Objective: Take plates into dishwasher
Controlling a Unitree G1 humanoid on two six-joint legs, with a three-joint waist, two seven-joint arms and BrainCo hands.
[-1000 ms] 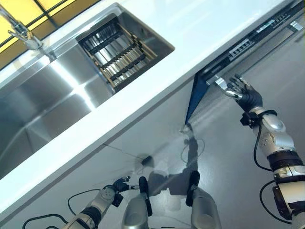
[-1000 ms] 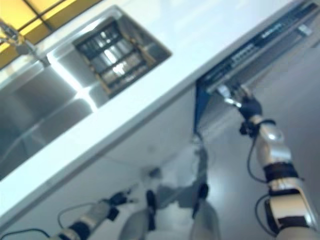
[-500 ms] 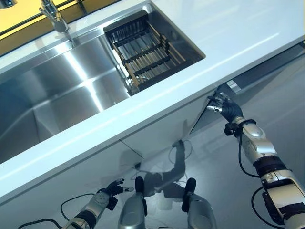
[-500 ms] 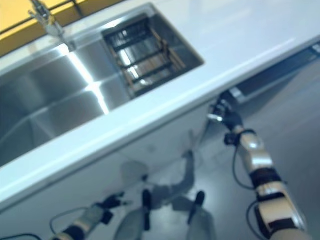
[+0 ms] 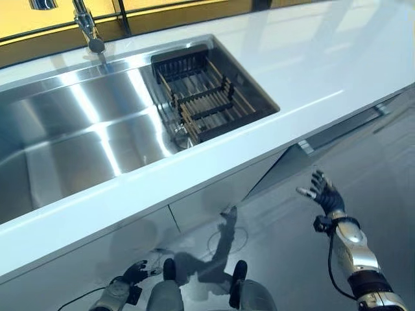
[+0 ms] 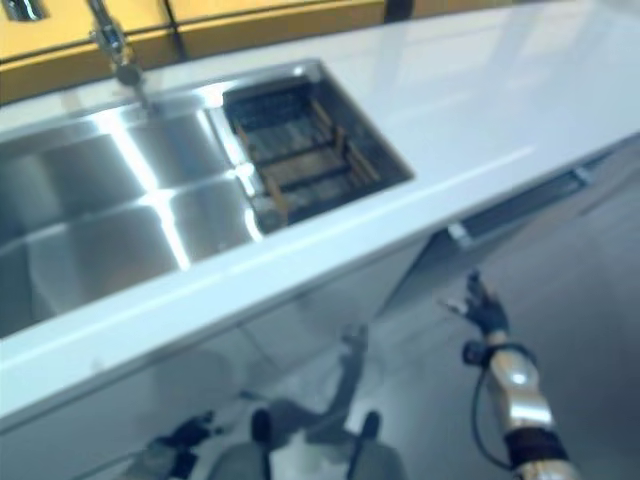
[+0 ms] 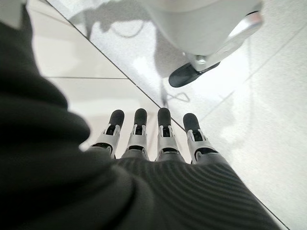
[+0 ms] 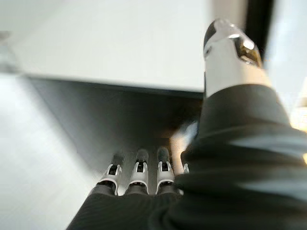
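No plate shows in any view. The dishwasher door (image 5: pixel 363 162) under the white counter (image 5: pixel 311 58) stands ajar, with a dark gap (image 5: pixel 275 173) at its left side. My right hand (image 5: pixel 322 193) hangs open in front of the door, below its top edge and apart from it. Its straight fingers (image 8: pixel 139 175) and raised thumb hold nothing. My left hand (image 5: pixel 126 287) hangs low by the cabinet front with straight fingers (image 7: pixel 163 136) that point at the floor, and it is also empty.
A steel sink (image 5: pixel 71 129) with a tap (image 5: pixel 87 29) is set in the counter. A dark slatted rack (image 5: pixel 201 103) sits in its right end. Pale cabinet fronts (image 5: pixel 97 246) run below the counter, over a grey floor.
The camera has swung, so the whole scene has shifted. My right hand has come off the door's top edge and now sits lower, apart from it.
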